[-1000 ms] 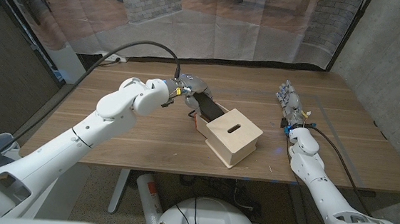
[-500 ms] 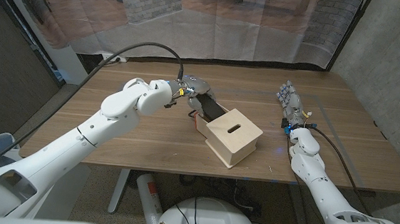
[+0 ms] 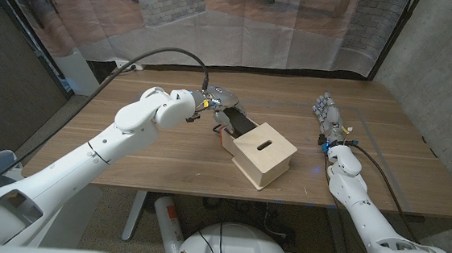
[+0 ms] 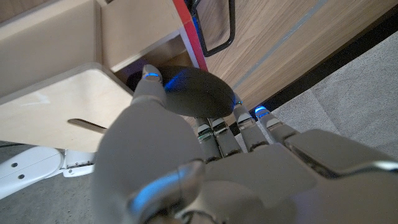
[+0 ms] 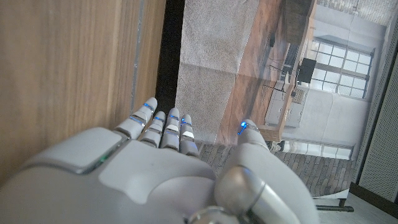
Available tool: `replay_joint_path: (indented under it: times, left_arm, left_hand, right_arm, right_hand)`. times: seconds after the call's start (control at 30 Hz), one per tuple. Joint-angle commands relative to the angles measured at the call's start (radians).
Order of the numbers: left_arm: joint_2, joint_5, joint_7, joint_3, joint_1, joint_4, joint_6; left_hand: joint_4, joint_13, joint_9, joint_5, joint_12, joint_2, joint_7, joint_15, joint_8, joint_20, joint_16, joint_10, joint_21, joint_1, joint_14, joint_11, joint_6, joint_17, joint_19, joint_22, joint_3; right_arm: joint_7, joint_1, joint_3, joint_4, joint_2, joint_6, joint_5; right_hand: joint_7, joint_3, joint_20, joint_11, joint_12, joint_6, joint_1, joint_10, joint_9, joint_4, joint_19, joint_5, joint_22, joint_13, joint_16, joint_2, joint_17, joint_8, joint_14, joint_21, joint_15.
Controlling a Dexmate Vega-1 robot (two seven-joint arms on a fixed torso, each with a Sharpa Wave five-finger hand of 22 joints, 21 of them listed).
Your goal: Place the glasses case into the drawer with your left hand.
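Fingers of my left hand (image 3: 222, 100) clamp the dark oval glasses case (image 4: 198, 93) over the open plywood drawer (image 3: 239, 126), ready to drop; right hand (image 3: 326, 116) idles, fingers spread.

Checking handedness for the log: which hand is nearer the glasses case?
Left. The left hand holds the dark glasses case at the open drawer of the wooden box. The right hand stands apart near the table's right side, well away from it.

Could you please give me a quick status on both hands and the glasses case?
Left hand holds the glasses case at the open drawer of the wooden box. Right hand idle, holding nothing. Nothing blocking the drawer.
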Motion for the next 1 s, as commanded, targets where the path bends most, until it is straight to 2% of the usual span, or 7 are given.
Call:
replay_joint_path:
  times: [0.03,0.37,0.67,1.0]
  left_arm:
    - [0.008,-0.011,-0.010,-0.006,0.003,-0.002,0.000]
    - [0.013,-0.022,-0.021,-0.011,0.003,-0.006,0.003]
    - [0.013,-0.036,-0.017,-0.017,0.002,-0.005,0.002]
    - [0.013,-0.059,0.035,-0.042,0.021,0.003,0.010]
  left_hand:
    - [0.021,0.005,0.004,0.022,-0.004,-0.016,0.005,-0.076,-0.005,0.022,-0.004,-0.074,-0.002,-0.040,-0.043,0.013,-0.070,0.004,-0.012,0.006,-0.019]
    - [0.043,0.007,0.006,0.040,0.000,-0.028,0.015,-0.056,-0.003,0.043,-0.006,-0.145,-0.003,-0.088,-0.104,0.050,-0.128,0.005,-0.036,0.007,-0.048]
    - [0.059,0.008,0.006,0.050,0.003,-0.036,0.031,-0.044,-0.004,0.054,-0.004,-0.178,-0.003,-0.121,-0.133,0.064,-0.163,0.006,-0.050,0.007,-0.069]
    - [0.069,0.009,0.007,0.059,0.005,-0.030,0.042,-0.038,-0.005,0.059,-0.002,-0.201,0.000,-0.137,-0.147,0.076,-0.192,0.007,-0.053,0.008,-0.075]
  right_arm:
    - [0.005,0.003,-0.001,0.007,0.003,-0.002,-0.001]
    - [0.004,0.009,-0.003,0.007,0.002,-0.005,-0.005]
    - [0.003,0.010,-0.002,0.004,0.001,-0.008,-0.005]
    - [-0.004,0.006,-0.005,-0.002,0.000,-0.017,-0.009]
  right_hand:
    - [-0.001,0.002,-0.007,-0.006,-0.001,0.002,0.002,0.007,0.005,-0.004,0.008,0.002,0.005,0.003,-0.002,0.012,0.003,0.002,0.006,-0.003,-0.001]
    - [0.000,0.001,-0.007,-0.007,-0.001,0.003,0.002,0.007,0.005,-0.005,0.008,0.002,0.005,0.003,-0.001,0.012,0.003,0.002,0.006,-0.003,-0.001]
    - [0.000,0.001,-0.007,-0.007,-0.001,0.002,0.002,0.007,0.005,-0.005,0.008,0.002,0.005,0.003,-0.001,0.012,0.003,0.002,0.007,-0.003,0.000]
    - [-0.002,0.001,-0.006,-0.008,-0.001,0.003,0.003,0.008,0.005,-0.005,0.008,0.002,0.005,0.003,-0.001,0.012,0.003,0.002,0.007,-0.003,-0.001]
